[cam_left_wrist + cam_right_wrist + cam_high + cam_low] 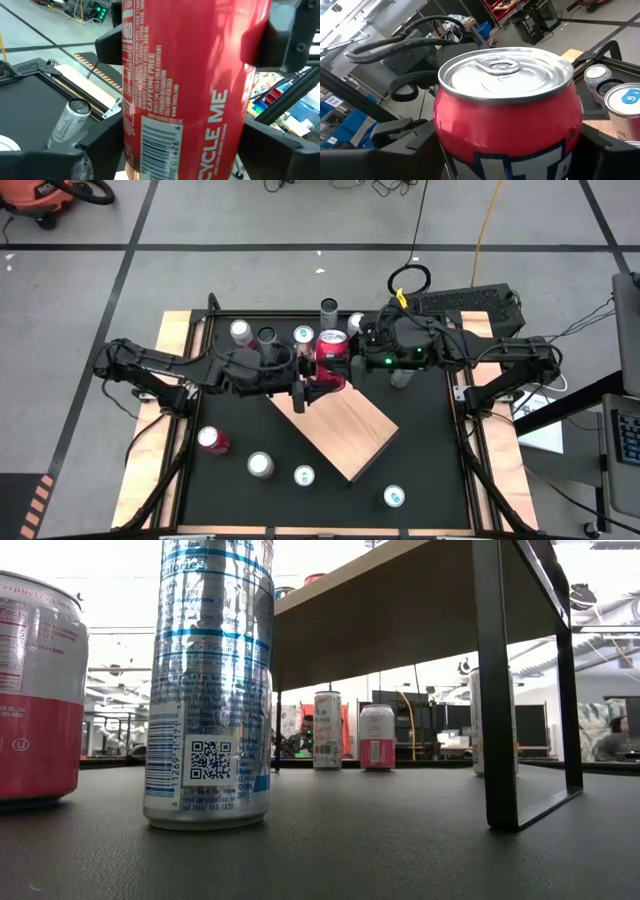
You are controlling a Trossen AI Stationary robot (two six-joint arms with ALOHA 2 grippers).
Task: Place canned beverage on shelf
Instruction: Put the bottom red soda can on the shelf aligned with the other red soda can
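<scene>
While reaching inward from opposite sides, met over the shelf's (345, 432) far corner: left gripper (318, 388) and right gripper (352, 348), jaws of both set around the same red can (332, 350). Stood upright, silver-topped, printed red sides, just above the pale wooden slab.

Even overhead light falls on the matte black bench (420, 440), with only soft, short shadows. At bench height, bright background windows wash out the room, and the tall silver-and-blue aluminium can (208, 680) glints. Between the jaws, the red cylindrical aluminium can (185, 90) looms close, slightly soft, its shiny silver lid mirroring ceiling light.
</scene>
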